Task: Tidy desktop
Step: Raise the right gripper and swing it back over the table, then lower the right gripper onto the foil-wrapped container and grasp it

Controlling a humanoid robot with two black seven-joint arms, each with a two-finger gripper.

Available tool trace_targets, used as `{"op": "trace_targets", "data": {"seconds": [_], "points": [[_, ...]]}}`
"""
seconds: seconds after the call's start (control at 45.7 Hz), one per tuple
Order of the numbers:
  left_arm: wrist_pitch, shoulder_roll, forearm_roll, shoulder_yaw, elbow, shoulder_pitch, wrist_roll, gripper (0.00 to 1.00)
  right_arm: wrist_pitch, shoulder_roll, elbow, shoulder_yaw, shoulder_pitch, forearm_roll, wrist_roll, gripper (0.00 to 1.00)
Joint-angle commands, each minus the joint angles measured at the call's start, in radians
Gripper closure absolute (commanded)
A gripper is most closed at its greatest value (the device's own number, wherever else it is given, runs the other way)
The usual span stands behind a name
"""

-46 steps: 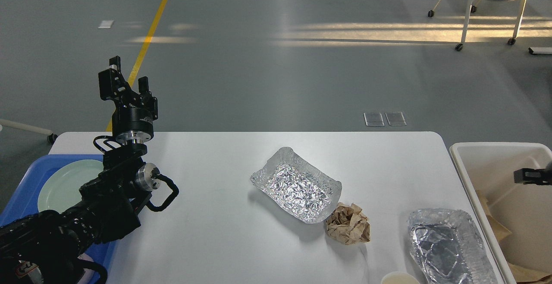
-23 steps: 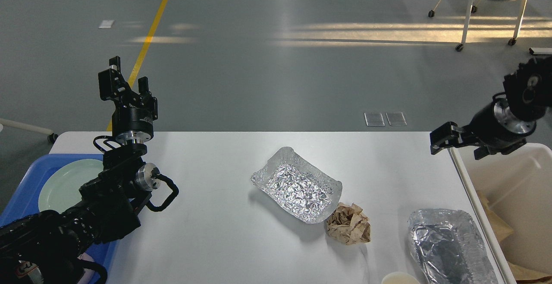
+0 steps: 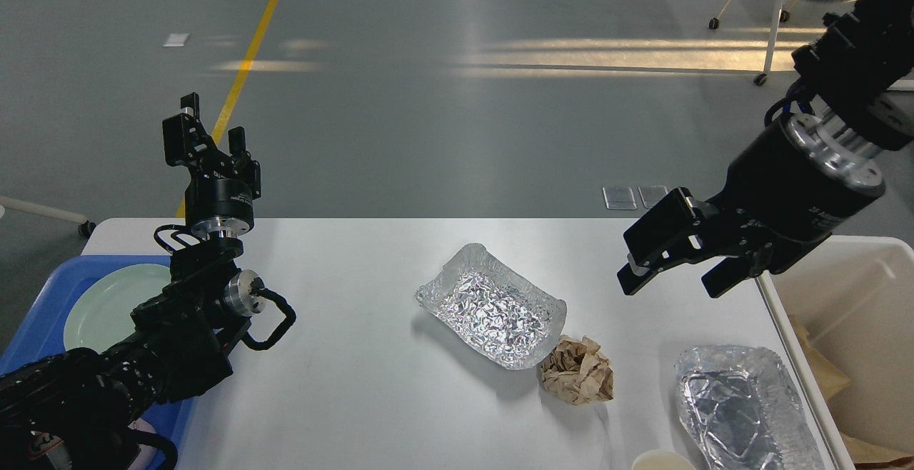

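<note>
Change: the right tool [image 3: 653, 259] has swung out from over the off-white bin [image 3: 857, 298] and now hangs above the counter [image 3: 357, 384], fingers apart and empty, likely heading for more litter.
Left tool [image 3: 203, 143]: unmoved, raised, fingers apart, holding nothing.
Below the right tool: foil tray [image 3: 493, 306], crumpled brown paper [image 3: 578, 370], second foil tray [image 3: 742, 406].
In the way: nothing blocks the descent.

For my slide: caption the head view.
Right gripper open above desktop near foil tray and crumpled paper.
</note>
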Motion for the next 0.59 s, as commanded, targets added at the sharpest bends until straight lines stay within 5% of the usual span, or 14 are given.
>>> {"op": "trace_targets", "data": {"seconds": [0.0,0.569], "points": [[0.000,0.000,0.000,0.000,0.000,0.000,0.000,0.04,0.020,0.008,0.026,0.008,0.083,0.052,0.003,0.00],[0.000,0.000,0.000,0.000,0.000,0.000,0.000,0.04,-0.036,0.054,0.002,0.000,-0.010,0.014,-0.009,0.00]]}}
